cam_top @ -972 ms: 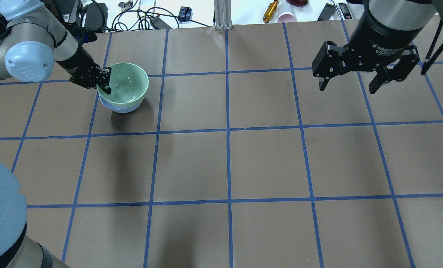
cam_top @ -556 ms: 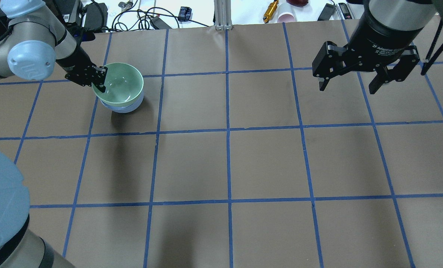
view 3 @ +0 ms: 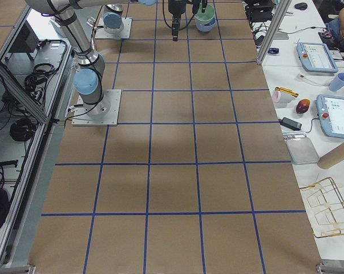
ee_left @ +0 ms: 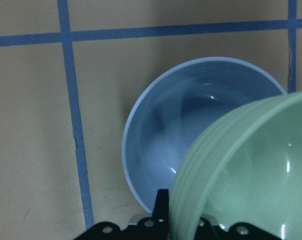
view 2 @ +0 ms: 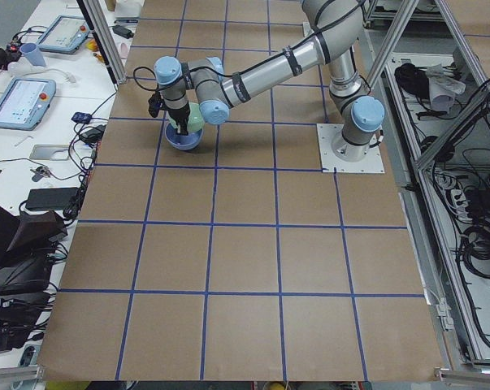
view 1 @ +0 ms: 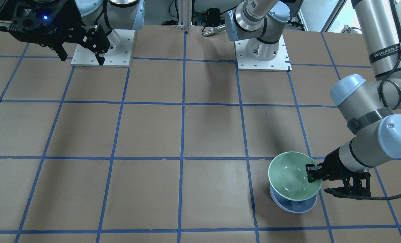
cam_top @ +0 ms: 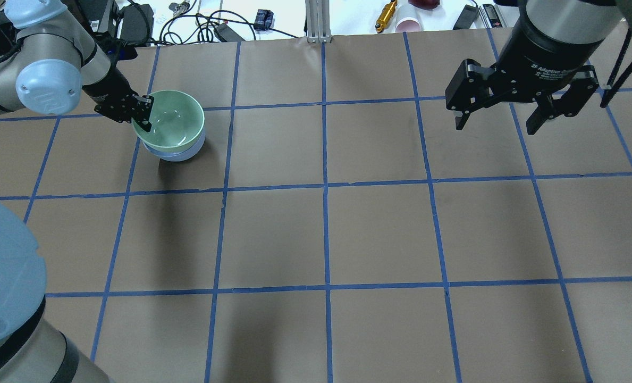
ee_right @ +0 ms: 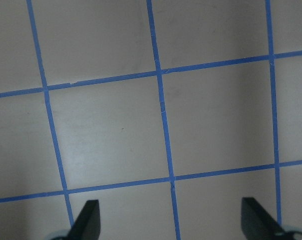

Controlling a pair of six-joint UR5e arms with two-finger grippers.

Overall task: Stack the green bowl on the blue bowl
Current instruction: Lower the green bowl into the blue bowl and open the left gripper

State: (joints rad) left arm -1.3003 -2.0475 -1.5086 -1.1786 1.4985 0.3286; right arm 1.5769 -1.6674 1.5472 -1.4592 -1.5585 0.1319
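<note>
Our left gripper pinches the rim of the green bowl, which hangs tilted just over the blue bowl. Next, we judge, let it drop into the blue bowl.

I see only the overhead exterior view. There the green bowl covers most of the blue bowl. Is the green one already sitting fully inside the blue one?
Observer: Not fully, it seems. In the left wrist view the green bowl covers only one side of the blue bowl, and much of the blue inside is bare.
Operator: Is the green bowl level?
Observer: It does not look level. In the front-facing view it leans, with its open inside facing the camera, while the left gripper pinches its rim.
</note>
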